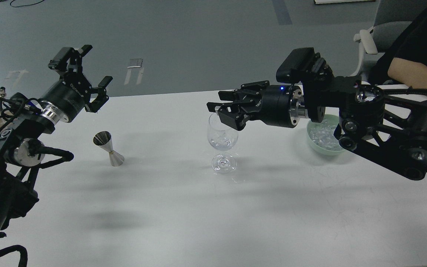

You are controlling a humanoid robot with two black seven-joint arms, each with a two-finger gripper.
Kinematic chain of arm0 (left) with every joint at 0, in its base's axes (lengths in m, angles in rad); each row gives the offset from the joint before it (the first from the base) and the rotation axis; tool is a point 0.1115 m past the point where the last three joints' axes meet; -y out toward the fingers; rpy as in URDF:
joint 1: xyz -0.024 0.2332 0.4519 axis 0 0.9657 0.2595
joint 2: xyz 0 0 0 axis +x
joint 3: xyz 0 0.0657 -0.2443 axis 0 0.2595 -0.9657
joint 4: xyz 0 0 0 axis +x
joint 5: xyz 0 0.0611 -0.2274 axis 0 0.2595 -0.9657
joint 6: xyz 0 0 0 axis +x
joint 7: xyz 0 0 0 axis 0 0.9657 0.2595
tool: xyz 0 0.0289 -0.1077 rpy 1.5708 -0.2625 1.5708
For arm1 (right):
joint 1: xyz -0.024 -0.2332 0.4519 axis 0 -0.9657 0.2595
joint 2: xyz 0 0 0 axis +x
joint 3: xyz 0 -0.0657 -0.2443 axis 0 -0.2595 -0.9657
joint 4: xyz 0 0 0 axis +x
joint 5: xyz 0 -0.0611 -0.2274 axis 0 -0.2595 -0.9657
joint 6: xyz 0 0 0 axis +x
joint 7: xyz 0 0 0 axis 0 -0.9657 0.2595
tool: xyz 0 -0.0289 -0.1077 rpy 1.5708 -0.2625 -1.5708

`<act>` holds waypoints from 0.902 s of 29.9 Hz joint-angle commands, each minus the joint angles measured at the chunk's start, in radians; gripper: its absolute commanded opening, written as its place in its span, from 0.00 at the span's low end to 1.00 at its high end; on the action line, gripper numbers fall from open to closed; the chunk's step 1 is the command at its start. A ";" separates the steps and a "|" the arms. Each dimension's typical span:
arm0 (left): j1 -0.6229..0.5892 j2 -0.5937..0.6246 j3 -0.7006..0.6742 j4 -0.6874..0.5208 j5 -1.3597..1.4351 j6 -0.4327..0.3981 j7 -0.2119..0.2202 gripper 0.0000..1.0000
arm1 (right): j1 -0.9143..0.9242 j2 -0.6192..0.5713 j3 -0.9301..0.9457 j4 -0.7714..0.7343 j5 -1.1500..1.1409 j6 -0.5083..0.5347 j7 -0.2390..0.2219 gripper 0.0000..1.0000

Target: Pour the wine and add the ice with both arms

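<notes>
A clear stemmed wine glass [222, 142] stands mid-table with a few small clear ice chunks [221, 141] in its bowl. My right gripper [224, 112] hovers right over the glass's rim, pointing left, with its fingers apart; I see nothing clearly held between them. More ice [323, 135] lies in a pale green bowl [311, 142] behind my right arm, partly hidden by it. My left gripper [87, 76] is raised above the table's far left edge, open and empty, well away from the glass.
A steel double-ended jigger [109, 148] stands on the white table [184, 207] left of the glass, below my left gripper. A seated person's arm [417, 76] and a chair are at the far right, behind the table.
</notes>
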 commanded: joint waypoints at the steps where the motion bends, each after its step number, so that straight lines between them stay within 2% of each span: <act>1: -0.002 0.000 0.000 0.001 -0.001 0.000 0.000 0.98 | 0.039 -0.006 0.081 -0.041 0.021 0.023 0.001 0.52; 2: -0.003 0.000 0.000 0.001 -0.001 0.000 0.000 0.98 | 0.054 -0.006 0.125 -0.073 0.044 0.033 0.001 0.59; 3: -0.003 0.000 0.000 0.001 -0.001 0.000 -0.001 0.98 | 0.064 -0.002 0.173 -0.116 0.078 0.039 0.003 0.70; 5: -0.003 -0.002 0.000 0.001 -0.001 0.000 0.000 0.98 | 0.071 0.001 0.218 -0.164 0.124 0.041 0.003 0.82; 6: -0.003 -0.002 0.000 0.001 -0.001 0.000 -0.001 0.98 | 0.084 0.003 0.260 -0.216 0.176 0.041 0.003 0.96; 9: -0.005 -0.005 0.000 0.001 -0.001 0.000 0.000 0.98 | 0.136 0.027 0.308 -0.372 0.317 0.038 0.003 1.00; 11: -0.006 -0.005 0.000 0.001 -0.005 0.000 -0.001 0.98 | 0.163 0.067 0.321 -0.473 0.419 0.023 0.009 1.00; 12: -0.006 -0.005 0.000 0.001 -0.005 0.000 -0.001 0.98 | 0.164 0.067 0.321 -0.474 0.420 0.023 0.009 1.00; 14: -0.009 -0.005 0.000 0.001 -0.002 0.000 -0.001 0.98 | 0.180 0.107 0.366 -0.620 0.573 0.023 0.012 1.00; 16: -0.009 -0.005 0.000 0.003 -0.005 0.000 -0.001 0.98 | 0.183 0.144 0.396 -0.694 0.657 0.023 0.013 1.00; 21: -0.011 -0.006 0.000 0.009 -0.005 0.000 -0.004 0.98 | 0.185 0.187 0.411 -0.770 0.709 -0.008 0.013 1.00; 23: -0.012 -0.011 0.000 0.017 -0.006 0.000 -0.003 0.98 | 0.185 0.236 0.413 -0.823 0.724 -0.094 0.004 1.00; 27: -0.011 -0.015 0.000 0.020 -0.008 0.000 0.000 0.98 | 0.186 0.296 0.422 -0.929 0.800 -0.129 0.006 1.00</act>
